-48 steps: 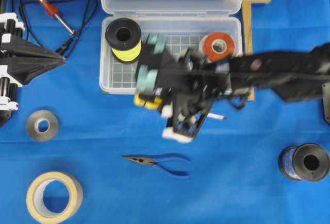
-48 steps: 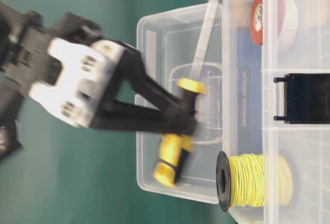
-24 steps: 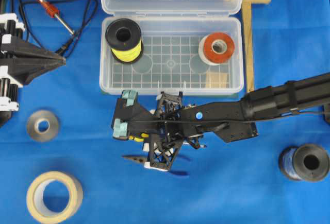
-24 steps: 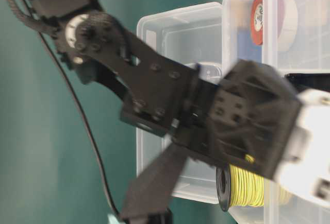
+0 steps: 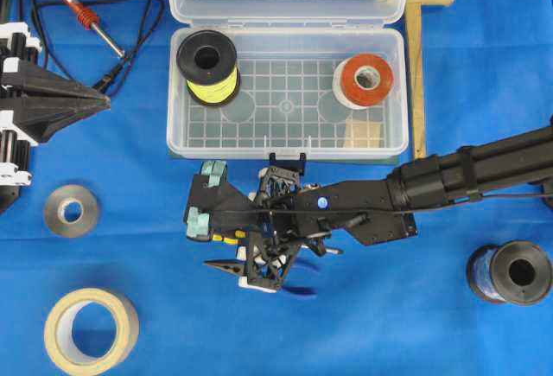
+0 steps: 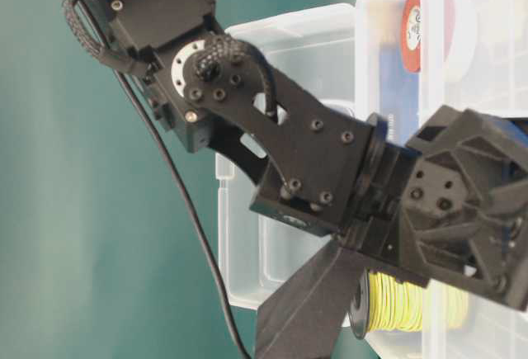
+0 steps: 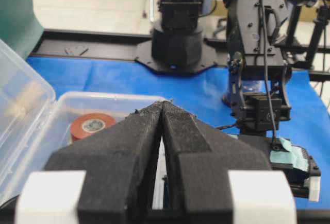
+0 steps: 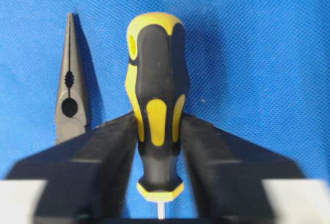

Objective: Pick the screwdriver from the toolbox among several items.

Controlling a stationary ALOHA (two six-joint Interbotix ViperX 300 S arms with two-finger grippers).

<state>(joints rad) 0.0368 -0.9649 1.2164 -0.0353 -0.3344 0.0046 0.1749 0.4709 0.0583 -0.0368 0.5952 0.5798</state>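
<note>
The right gripper has its jaws flanking the screwdriver, loosely if touching at all; whether it grips I cannot tell. The screwdriver lies low over the blue cloth, beside the needle-nose pliers, outside the toolbox. Extraction looks done; release remains. The left gripper rests clenched, empty.
</note>
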